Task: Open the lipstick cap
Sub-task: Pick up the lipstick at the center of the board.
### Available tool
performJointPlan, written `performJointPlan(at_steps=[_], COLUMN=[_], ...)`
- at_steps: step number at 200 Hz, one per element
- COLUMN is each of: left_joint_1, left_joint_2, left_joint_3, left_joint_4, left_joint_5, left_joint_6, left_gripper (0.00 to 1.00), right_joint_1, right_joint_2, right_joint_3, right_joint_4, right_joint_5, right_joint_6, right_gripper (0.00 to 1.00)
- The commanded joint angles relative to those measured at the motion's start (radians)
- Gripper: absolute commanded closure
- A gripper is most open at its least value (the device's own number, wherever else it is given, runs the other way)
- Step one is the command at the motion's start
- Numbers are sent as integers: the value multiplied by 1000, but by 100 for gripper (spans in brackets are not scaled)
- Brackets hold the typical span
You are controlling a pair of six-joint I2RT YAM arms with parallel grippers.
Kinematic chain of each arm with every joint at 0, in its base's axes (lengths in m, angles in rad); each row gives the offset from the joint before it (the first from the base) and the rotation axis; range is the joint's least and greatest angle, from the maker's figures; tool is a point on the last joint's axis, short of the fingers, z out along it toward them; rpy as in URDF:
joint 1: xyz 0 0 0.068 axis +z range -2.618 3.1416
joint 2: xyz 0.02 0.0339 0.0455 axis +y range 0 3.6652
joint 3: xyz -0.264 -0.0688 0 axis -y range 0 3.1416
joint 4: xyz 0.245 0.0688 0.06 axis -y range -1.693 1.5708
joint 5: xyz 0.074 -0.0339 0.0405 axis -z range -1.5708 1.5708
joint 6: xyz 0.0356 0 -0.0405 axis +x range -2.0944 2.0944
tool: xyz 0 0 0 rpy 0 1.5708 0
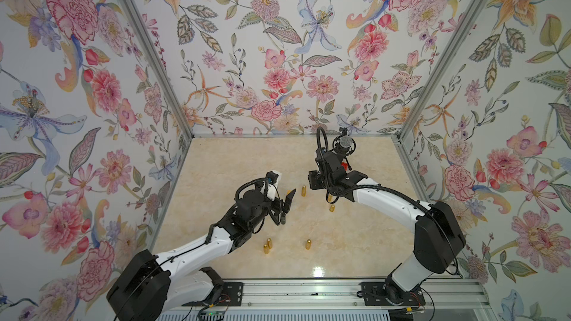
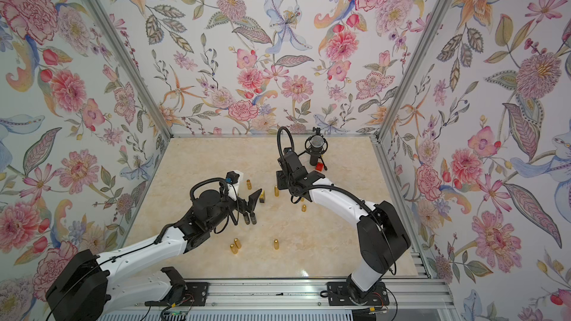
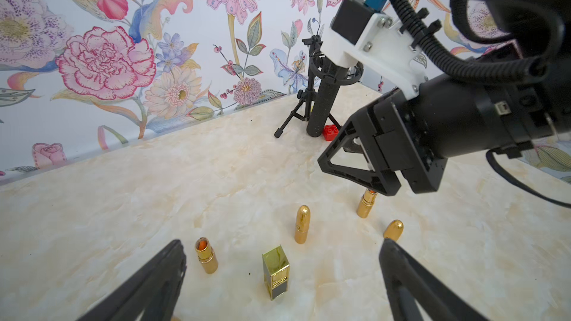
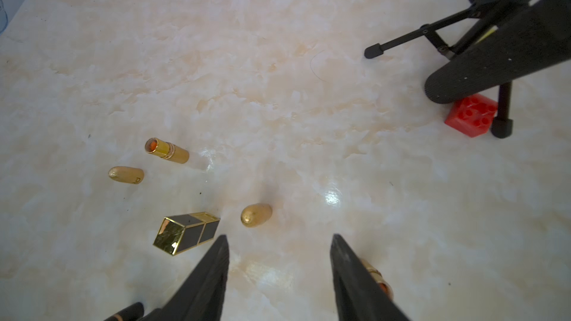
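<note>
light: bright, even, overhead-ish | shadows: faint, soft | glare: white hotspot on bench (image 1: 318, 271) front | wrist views: fisheye bending at edges, right gripper (image 4: 279, 236) fingers (image 4: 204, 282) kinda soft up close

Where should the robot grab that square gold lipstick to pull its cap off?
Probably the upper part, above the seam, coming straight down with fingers on two opposite flat sides. The square lipstick stands upright, top end free, and its flat faces should hold steadier than its corners. The lower black part needs a second hold.
</note>
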Motion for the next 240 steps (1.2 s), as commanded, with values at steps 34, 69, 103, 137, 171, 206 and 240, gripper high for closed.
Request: performJointPlan(at_steps=[34,69,103,137,171,206,240], left_joint_1=[35,38,38,40,42,43,45], left_joint_2=[-19,-19,-10,-7,-5,-2,0], left_joint_3=[-37,-41,-38,-41,-47,-48,-48], left_joint_4=[-64,-57,-54,-49,-48,-43,-39], left_joint_5=[-43,-42,-41,-42,-42,-38,-36], left_joint_6=[-37,-41,-41,-42,-42,-43,-43], left_gripper=[1,1,1,1,1,1,1], right_joint_1=[39,39,44,46,48,49,48], right_joint_2=[165,213,251,283,296,309,317], right_joint_3=[86,97,121,137,144,151,163], right_joint_4=[-81,-82,-82,-82,-82,-82,-82], right_joint_5=[-21,-1,-2,4,15,24,19], right_joint_6=[-15,-9,-18,-22,-23,-24,-27], right_gripper=[45,48,55,60,65,70,73])
